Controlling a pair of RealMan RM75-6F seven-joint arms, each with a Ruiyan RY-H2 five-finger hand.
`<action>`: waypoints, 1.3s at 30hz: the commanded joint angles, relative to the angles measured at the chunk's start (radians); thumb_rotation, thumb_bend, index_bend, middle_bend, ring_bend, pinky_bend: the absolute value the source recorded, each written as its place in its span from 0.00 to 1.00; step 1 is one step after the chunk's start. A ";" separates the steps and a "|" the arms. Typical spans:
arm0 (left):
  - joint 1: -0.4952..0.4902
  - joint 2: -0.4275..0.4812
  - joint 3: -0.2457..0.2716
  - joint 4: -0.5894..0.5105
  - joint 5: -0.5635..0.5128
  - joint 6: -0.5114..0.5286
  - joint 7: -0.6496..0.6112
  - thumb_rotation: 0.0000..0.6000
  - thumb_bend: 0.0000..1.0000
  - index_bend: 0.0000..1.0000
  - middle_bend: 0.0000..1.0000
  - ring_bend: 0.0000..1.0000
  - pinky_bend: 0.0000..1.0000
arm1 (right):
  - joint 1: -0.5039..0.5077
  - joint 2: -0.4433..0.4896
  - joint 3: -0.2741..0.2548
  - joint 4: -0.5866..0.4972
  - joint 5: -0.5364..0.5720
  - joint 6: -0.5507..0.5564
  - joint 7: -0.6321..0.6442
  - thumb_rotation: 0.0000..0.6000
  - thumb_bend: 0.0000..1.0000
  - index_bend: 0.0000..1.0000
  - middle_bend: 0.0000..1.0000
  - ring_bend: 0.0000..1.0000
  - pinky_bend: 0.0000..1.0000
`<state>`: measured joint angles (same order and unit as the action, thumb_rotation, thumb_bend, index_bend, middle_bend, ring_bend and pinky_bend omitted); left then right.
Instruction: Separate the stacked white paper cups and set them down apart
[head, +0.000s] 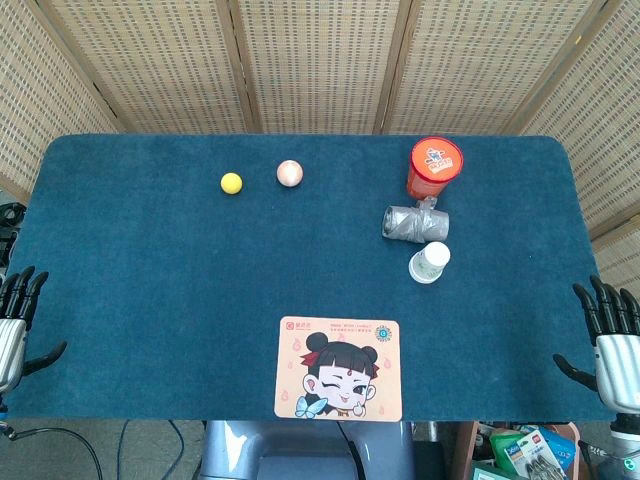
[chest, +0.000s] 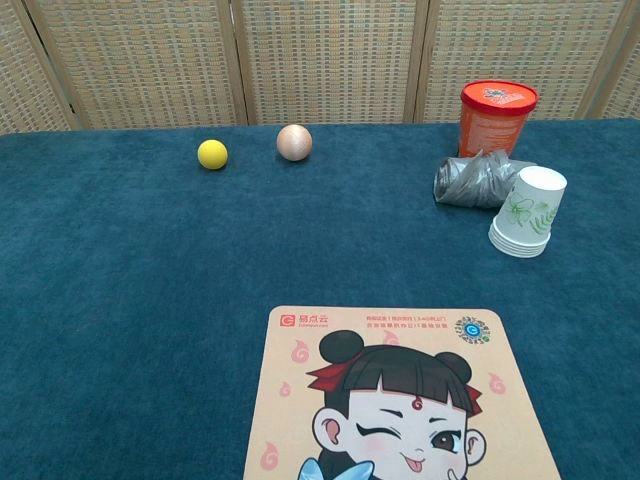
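The stacked white paper cups (head: 429, 262) (chest: 527, 212) stand upside down on the blue table, right of centre, with a green leaf print on the side. My left hand (head: 15, 322) hangs at the table's left edge, fingers spread, holding nothing. My right hand (head: 612, 340) sits at the right edge, fingers apart and empty as well. Both hands are far from the cups. Neither hand shows in the chest view.
A crumpled grey wrapper (head: 413, 220) (chest: 478, 180) lies just behind the cups, and an orange canister (head: 434, 166) (chest: 496, 119) stands behind that. A yellow ball (head: 231, 183) (chest: 212, 154) and a pinkish ball (head: 289, 173) (chest: 294, 142) sit at the back. A cartoon mat (head: 338, 367) (chest: 400, 400) lies near the front edge.
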<state>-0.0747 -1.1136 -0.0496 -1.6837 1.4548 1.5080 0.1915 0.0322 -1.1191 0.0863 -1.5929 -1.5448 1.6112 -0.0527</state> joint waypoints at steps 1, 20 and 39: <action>-0.001 0.007 0.002 -0.008 -0.011 -0.013 0.006 1.00 0.21 0.00 0.00 0.00 0.00 | 0.000 0.000 -0.001 -0.002 -0.003 -0.001 -0.005 1.00 0.00 0.00 0.00 0.00 0.00; -0.012 0.004 -0.010 0.006 -0.016 -0.023 -0.010 1.00 0.21 0.00 0.00 0.00 0.00 | 0.278 0.006 0.104 0.066 0.065 -0.383 0.131 1.00 0.00 0.01 0.02 0.00 0.00; -0.039 -0.057 -0.031 0.057 -0.078 -0.063 0.064 1.00 0.21 0.00 0.00 0.00 0.00 | 0.588 -0.223 0.170 0.382 0.334 -0.833 0.103 1.00 0.17 0.19 0.25 0.14 0.23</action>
<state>-0.1122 -1.1685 -0.0797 -1.6283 1.3799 1.4475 0.2526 0.6042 -1.3224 0.2607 -1.2312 -1.2198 0.7952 0.0588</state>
